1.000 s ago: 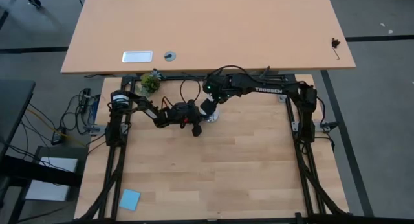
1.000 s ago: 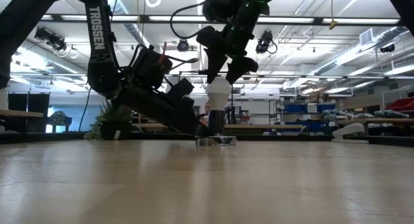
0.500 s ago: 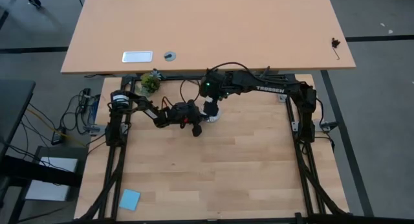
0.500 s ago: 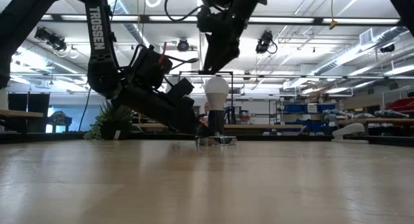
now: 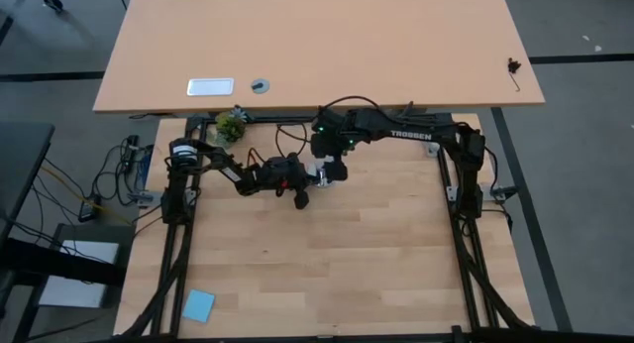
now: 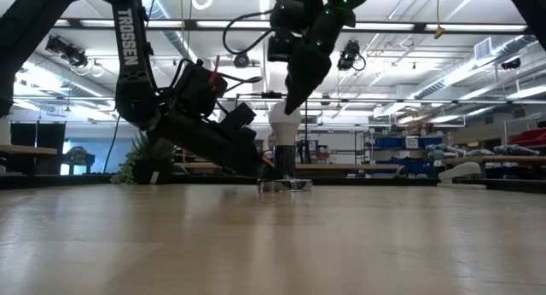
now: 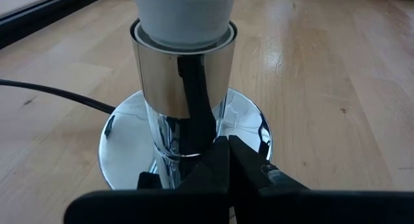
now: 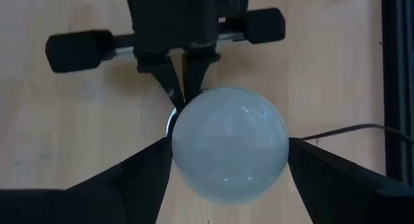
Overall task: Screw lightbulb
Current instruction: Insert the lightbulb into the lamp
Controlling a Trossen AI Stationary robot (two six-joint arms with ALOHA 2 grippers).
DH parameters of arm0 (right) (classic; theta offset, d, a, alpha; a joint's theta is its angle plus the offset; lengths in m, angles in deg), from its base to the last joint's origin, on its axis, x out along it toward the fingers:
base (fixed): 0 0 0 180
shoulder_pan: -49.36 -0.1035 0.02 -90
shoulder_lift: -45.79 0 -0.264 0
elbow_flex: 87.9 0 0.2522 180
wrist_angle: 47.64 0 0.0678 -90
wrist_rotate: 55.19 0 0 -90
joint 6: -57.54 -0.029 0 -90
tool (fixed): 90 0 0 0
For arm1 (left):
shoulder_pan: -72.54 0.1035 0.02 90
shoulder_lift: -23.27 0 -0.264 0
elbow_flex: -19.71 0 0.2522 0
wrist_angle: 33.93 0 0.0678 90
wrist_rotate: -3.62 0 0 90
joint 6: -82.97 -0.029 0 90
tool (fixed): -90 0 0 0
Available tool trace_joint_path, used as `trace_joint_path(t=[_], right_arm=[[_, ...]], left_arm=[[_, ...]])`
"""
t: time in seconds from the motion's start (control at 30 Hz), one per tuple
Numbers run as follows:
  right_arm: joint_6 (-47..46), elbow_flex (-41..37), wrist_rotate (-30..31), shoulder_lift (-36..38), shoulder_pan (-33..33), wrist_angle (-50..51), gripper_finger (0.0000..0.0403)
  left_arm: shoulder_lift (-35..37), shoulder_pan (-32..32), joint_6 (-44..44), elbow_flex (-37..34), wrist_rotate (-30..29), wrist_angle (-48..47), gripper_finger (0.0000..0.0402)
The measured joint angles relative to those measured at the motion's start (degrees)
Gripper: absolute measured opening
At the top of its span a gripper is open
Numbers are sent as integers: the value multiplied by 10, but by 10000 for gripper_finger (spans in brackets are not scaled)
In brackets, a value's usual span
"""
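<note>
Right claw (image 8: pixel 226 166) astride lightbulb (image 8: pixel 228 143)

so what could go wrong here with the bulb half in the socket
The right gripper straddles the bulb with fingers wide; closing off-centre could let the smooth glass slip or tilt it, cross-threading it. The left gripper, shut against the socket, may slip on the shiny metal, letting the base spin and drag its cord.

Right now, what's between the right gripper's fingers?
The lightbulb, seated in the socket, sits between the right gripper's fingers; right wrist view.
</note>
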Motion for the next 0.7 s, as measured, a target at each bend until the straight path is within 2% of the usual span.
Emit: trace_joint_path(t=[0.13, 0.23, 0.53, 0.7], right_arm=[[-34, -6, 0, 0, -3, -16, 298], [-94, -6, 3, 0, -3, -19, 288], [-397, -15, 75, 5, -18, 13, 288], [-380, -21, 81, 4, -36, 14, 306]], left_arm=[[0, 0, 0, 0, 0, 0, 1], [0, 0, 0, 0, 0, 0, 1], [0, 0, 0, 0, 0, 0, 1], [0, 0, 0, 0, 0, 0, 1]])
